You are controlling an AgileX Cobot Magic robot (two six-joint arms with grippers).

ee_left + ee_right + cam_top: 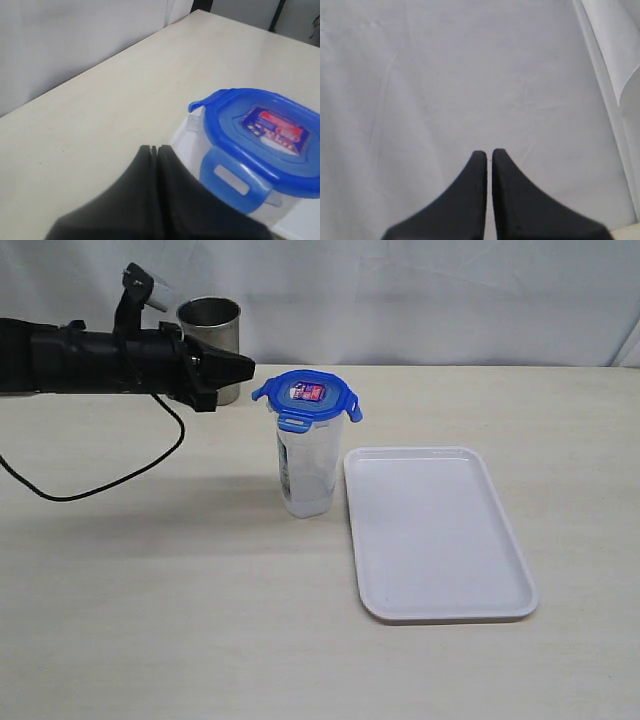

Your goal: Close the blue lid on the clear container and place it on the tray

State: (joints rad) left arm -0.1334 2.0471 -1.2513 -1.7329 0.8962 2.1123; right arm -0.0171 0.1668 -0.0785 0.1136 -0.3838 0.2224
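The clear container [308, 465] stands upright on the table just left of the white tray [435, 530]. The blue lid [308, 396] sits on top of it, flaps sticking outward; the sticker faces up. In the left wrist view the lid [265, 137] and the container's wall [192, 137] lie just beyond my fingertips. My left gripper [250, 365] hovers shut and holding nothing, to the left of the lid and slightly above it; from the wrist camera the left gripper [154, 148] shows its jaws pressed together. My right gripper [489, 152] faces a white backdrop, jaws nearly touching, nothing between them; it is out of the exterior view.
A steel tumbler [212, 332] stands at the back left behind my left arm. A black cable [120, 475] loops over the table on the left. The white curtain [400, 290] closes off the back.
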